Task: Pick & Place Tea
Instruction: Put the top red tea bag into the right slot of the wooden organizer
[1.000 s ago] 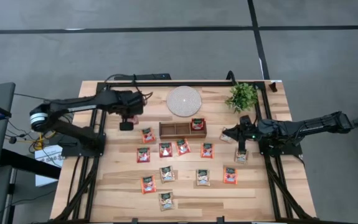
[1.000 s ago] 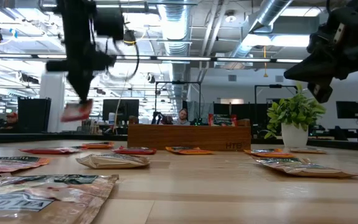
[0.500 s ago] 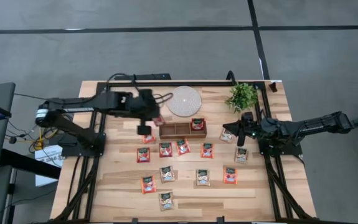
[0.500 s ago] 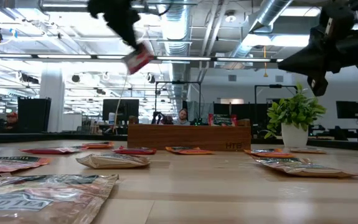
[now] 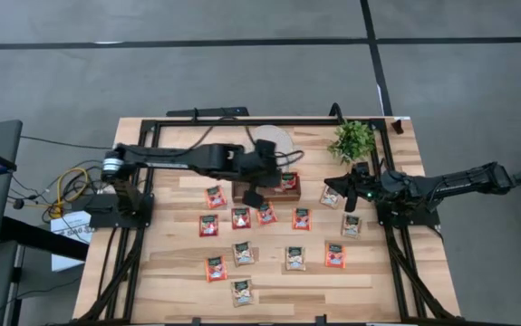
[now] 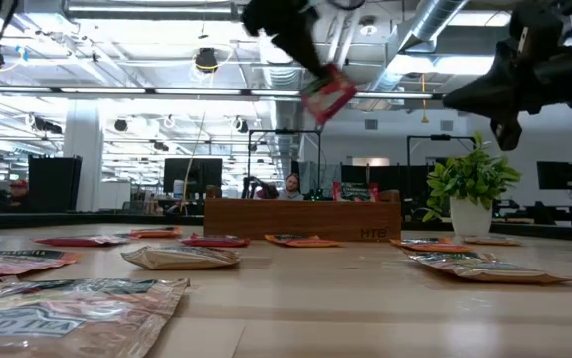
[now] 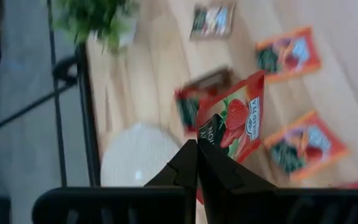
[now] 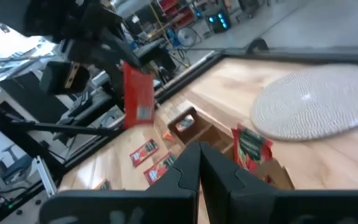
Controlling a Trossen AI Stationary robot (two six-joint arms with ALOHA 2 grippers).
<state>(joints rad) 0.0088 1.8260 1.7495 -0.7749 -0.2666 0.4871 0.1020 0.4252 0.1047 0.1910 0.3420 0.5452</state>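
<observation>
My left gripper [image 6: 308, 76] is shut on a red tea sachet [image 6: 328, 93] high in the air, over the brown wooden tray [image 5: 258, 188]. Another red sachet [image 5: 287, 180] stands in the tray's right compartment. Several more sachets, red-orange and pale tan, lie flat on the table, such as one [image 5: 241, 217] just in front of the tray. My right gripper [image 5: 350, 199] hovers shut and holding nothing at the table's right side, above a tan sachet [image 5: 351, 226]. My left gripper pinches the red sachet between its two fingers at the dark-banded end [image 7: 208, 138]. The fingers come from the table's left, slanting downward. The sachet sticks out past the fingertips, tilted, lifted clear of the tray and table.
A round white disc [image 5: 273, 143] lies behind the tray, partly under the left arm. A potted plant [image 5: 352, 139] stands at the far right. A black frame rail [image 5: 269, 119] runs along the table's far edge.
My left gripper has swung from the table's left side toward the right and risen, carrying the red sachet, and is now above the tray. It has tipped from pointing down to slanting forward, and the sachet has tilted with it. My right gripper has tipped up slightly.
</observation>
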